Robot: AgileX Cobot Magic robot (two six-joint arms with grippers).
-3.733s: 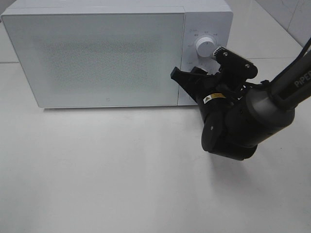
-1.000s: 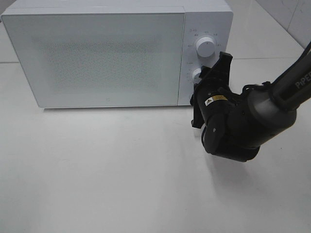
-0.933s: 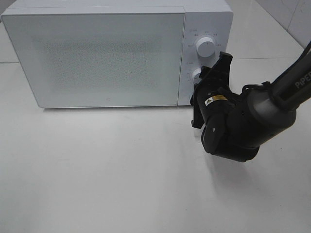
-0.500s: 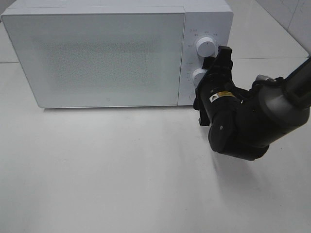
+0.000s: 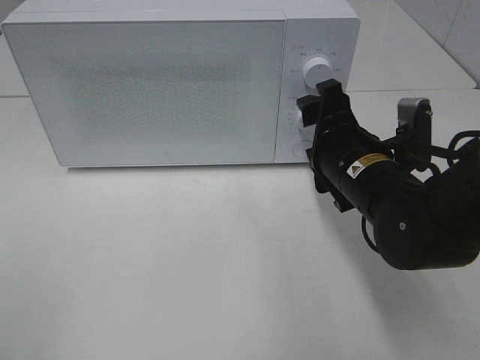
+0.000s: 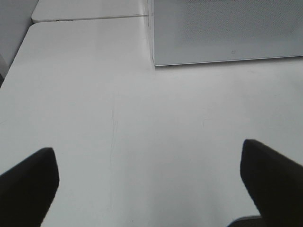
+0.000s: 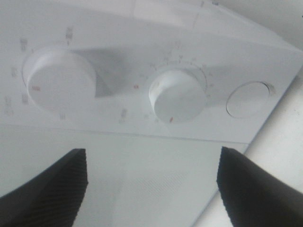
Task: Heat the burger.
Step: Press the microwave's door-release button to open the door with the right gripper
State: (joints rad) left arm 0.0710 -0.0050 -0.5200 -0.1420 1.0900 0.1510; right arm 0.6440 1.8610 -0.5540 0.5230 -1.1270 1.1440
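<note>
The burger is hidden; the white microwave (image 5: 165, 90) has its door closed. My right gripper (image 5: 315, 124) is at the control panel, just in front of the lower knob (image 5: 301, 118) and below the upper knob (image 5: 317, 73). In the right wrist view this gripper (image 7: 151, 189) is open, its dark fingers (image 7: 47, 189) spread wide and a little back from the lower knob (image 7: 177, 97), touching nothing. My left gripper (image 6: 149, 189) hangs open over bare table, with the microwave's corner (image 6: 227, 28) ahead of it.
A round button (image 7: 247, 99) sits beyond the lower knob on the panel, and the upper knob (image 7: 59, 80) lies on the other side. The white table (image 5: 187, 262) stretches out in front of the microwave. The right arm's bulky black wrist (image 5: 405, 217) hovers at the right.
The right gripper has opened and let go of the lower knob. Its arm has pulled back to the right and turned.
</note>
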